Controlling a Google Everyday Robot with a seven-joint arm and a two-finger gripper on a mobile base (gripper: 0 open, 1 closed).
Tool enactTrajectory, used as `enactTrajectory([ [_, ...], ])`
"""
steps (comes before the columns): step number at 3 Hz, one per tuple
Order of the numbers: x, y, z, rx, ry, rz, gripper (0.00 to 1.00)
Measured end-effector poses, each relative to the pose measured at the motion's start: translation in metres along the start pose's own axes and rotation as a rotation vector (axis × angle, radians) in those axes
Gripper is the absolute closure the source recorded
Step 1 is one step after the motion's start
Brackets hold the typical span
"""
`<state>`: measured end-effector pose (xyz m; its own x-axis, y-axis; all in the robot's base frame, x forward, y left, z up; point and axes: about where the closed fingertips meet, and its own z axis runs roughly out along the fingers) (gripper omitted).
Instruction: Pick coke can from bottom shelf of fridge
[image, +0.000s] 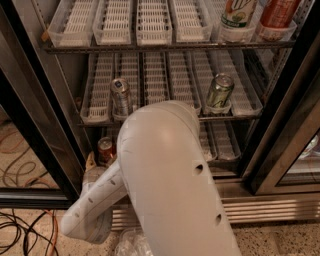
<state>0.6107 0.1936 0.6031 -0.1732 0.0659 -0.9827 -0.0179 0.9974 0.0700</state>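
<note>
The coke can (105, 149), red with a silver top, stands upright at the left end of the bottom shelf (223, 143) of the fridge (65, 75), whose doors are open. My white arm fills the middle of the view and hides most of that shelf. My gripper (91, 167) is at the far end of the forearm, low at the left, just left of and below the can, mostly hidden by the arm. I cannot tell whether it touches the can.
A taller silver-striped can (120, 97) and a green can (220, 91) stand on the middle shelf. Two bottles (238, 15) stand top right. Black door frames (280, 145) flank the opening. Cables (20, 225) lie on the floor at the left, and clear plastic (131, 243) lies below the arm.
</note>
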Motion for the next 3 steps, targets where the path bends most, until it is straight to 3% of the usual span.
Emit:
enactTrajectory([
  [3,0.006,-0.014,0.031,0.034,0.003,-0.001,0.36],
])
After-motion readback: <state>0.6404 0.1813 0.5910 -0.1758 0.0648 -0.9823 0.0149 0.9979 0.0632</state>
